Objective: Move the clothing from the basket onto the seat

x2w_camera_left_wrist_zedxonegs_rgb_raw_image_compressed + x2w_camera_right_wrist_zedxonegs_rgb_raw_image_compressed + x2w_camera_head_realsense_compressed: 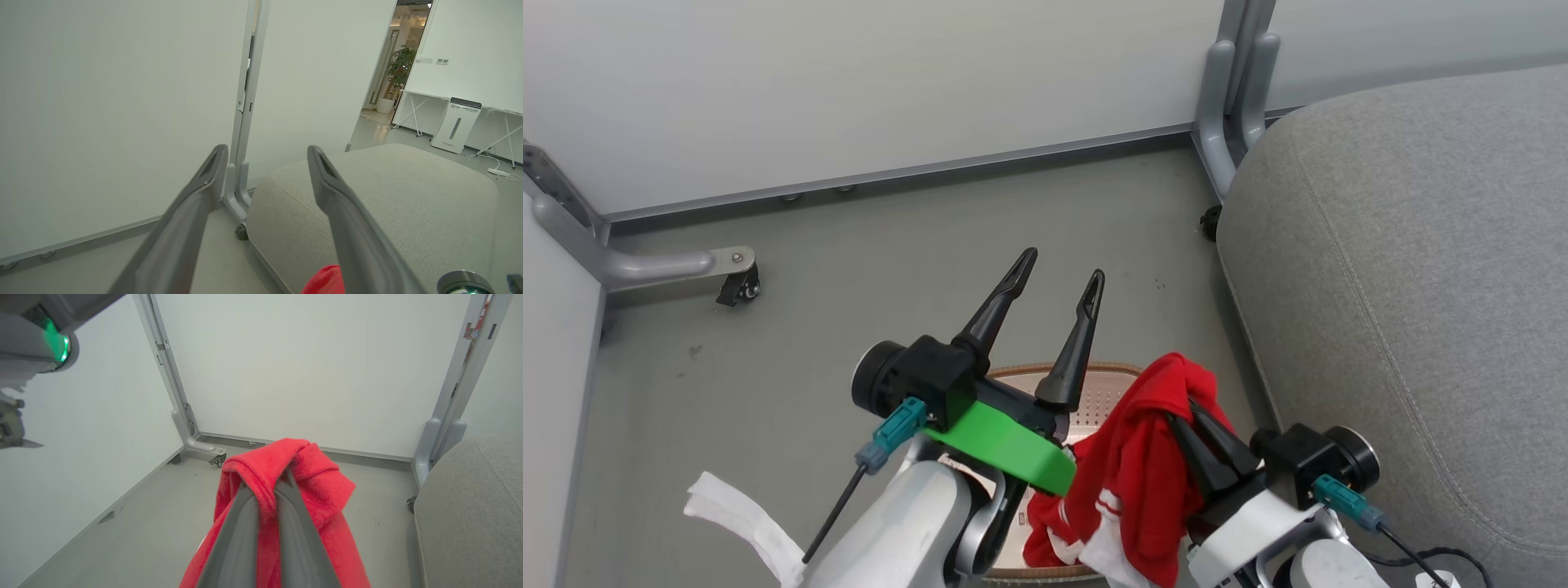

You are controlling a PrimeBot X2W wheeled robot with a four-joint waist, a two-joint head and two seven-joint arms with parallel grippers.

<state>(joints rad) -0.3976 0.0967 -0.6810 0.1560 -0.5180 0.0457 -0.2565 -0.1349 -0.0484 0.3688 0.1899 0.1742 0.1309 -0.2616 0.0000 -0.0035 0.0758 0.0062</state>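
Right gripper (1186,415) is clamped tight on the clothing (1143,465). I can see its two dark fingers (239,531) pressed together, with red fabric bunched over their tips. The garment hangs down from them, white stripes at its lower end. It hangs over the basket (1112,369), whose brown rim and perforated wall show behind it on the grey floor (849,269). My left gripper (1063,268) is raised just to the left, jaws spread wide and empty. The seat (1405,269), a grey cushion with a stitched seam, lies close by on the right. White partition panels (849,82) stand behind.
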